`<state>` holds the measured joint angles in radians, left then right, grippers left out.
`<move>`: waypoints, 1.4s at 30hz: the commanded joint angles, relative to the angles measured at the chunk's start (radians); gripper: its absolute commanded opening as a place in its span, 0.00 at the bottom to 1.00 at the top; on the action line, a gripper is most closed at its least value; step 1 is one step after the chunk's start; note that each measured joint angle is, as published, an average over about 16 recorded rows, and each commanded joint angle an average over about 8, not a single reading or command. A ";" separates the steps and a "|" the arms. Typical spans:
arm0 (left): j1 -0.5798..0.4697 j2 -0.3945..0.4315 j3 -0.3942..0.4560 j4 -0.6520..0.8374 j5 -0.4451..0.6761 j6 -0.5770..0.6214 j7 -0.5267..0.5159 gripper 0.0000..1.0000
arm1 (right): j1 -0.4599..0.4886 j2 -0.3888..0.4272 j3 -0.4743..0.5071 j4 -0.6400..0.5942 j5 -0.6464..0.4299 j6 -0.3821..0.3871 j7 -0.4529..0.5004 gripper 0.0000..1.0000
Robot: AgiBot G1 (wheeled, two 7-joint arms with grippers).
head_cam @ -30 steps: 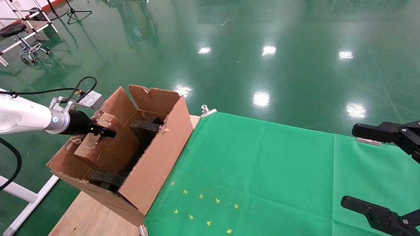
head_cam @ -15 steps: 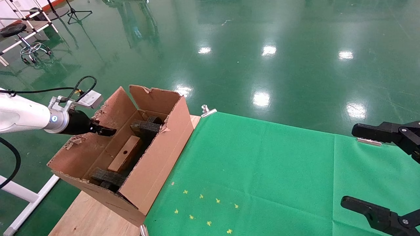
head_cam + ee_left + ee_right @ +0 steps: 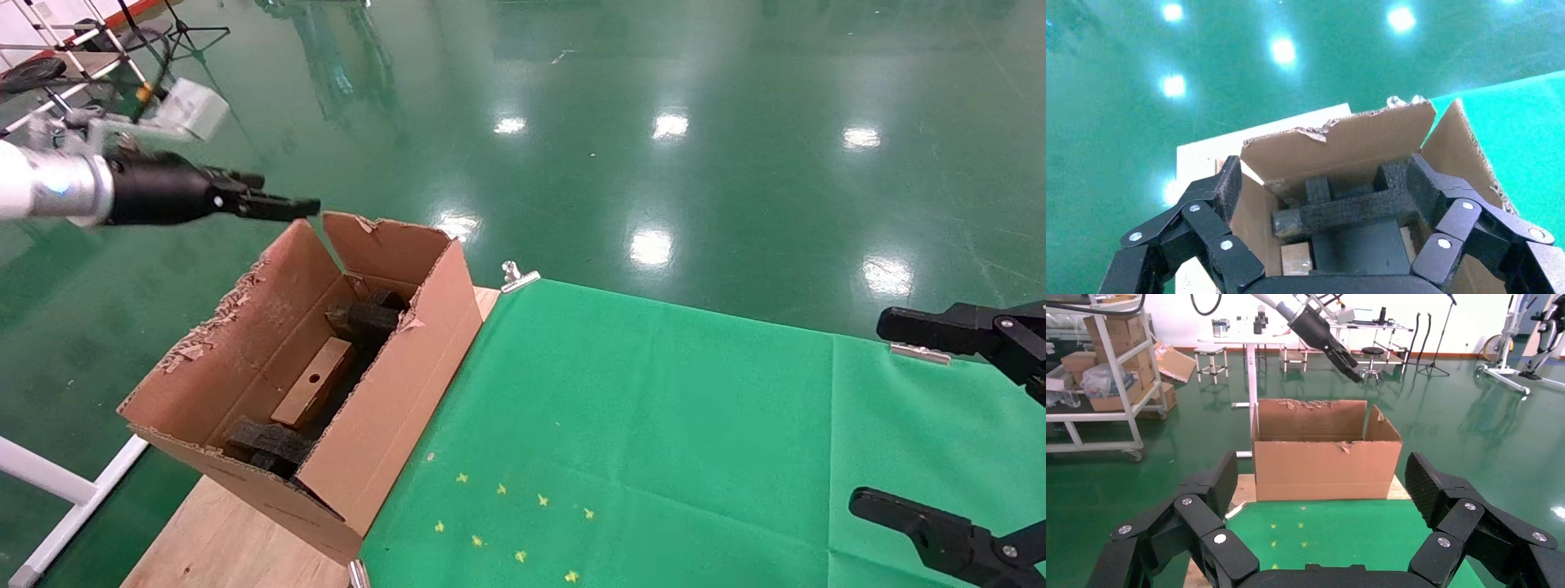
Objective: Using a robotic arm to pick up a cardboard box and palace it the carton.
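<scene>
Brown corrugated carton (image 3: 384, 392): head view; stood on the wooden table end (image 3: 221, 539), just left of the green cloth (image 3: 654, 425); rim ragged and torn, flaps up.
Cardboard box (image 3: 315, 392): lay tilted inside the carton, narrow face with the round hole upward, between black foam pieces (image 3: 364, 318).
Robotic arm (image 3: 57, 184): left arm, raised above and to the left of the carton's far flap, clear of it.
Left gripper (image 3: 278, 204): held nothing; from this side the fingers looked close together, so spread not readable here.
Right gripper (image 3: 940, 425): at the right edge over the green cloth, two black fingers well apart, idle.
Floor (image 3: 654, 122): glossy green, lamp reflections.

Left wrist view: left gripper (image 3: 1324, 184) looked down into the carton (image 3: 1352, 141); fingers (image 3: 1229, 180) spread wide, nothing between them.
Foam (image 3: 1346, 211): black bar across the carton's inside.
Box (image 3: 1297, 257): only a brown sliver showed below the foam.

Right wrist view: right gripper (image 3: 1321, 478) spread open, empty, above the green cloth (image 3: 1327, 533).
Carton (image 3: 1324, 462): ahead at the table's far end, long side toward the camera.
Left arm (image 3: 1318, 331): slanted down toward the carton's rim, tip above it, not touching.
Background: shelving trolley (image 3: 1101, 373) with boxes, white table (image 3: 1248, 343).
</scene>
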<state>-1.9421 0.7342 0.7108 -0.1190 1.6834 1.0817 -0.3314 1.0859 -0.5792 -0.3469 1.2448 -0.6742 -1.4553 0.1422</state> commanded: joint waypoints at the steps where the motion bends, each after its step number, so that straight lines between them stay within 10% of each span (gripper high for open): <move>1: -0.016 -0.013 -0.011 -0.017 -0.017 0.026 0.008 1.00 | 0.000 0.000 0.000 0.000 0.000 0.000 0.000 1.00; 16: 0.015 -0.008 -0.015 -0.035 -0.030 0.025 0.006 1.00 | 0.000 0.000 0.000 0.000 0.000 0.000 0.000 1.00; 42: 0.381 -0.058 -0.194 -0.522 -0.427 0.193 0.065 1.00 | 0.000 0.000 0.000 0.000 0.000 0.000 0.000 1.00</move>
<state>-1.5611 0.6764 0.5164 -0.6402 1.2564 1.2744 -0.2662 1.0859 -0.5792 -0.3470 1.2447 -0.6741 -1.4551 0.1421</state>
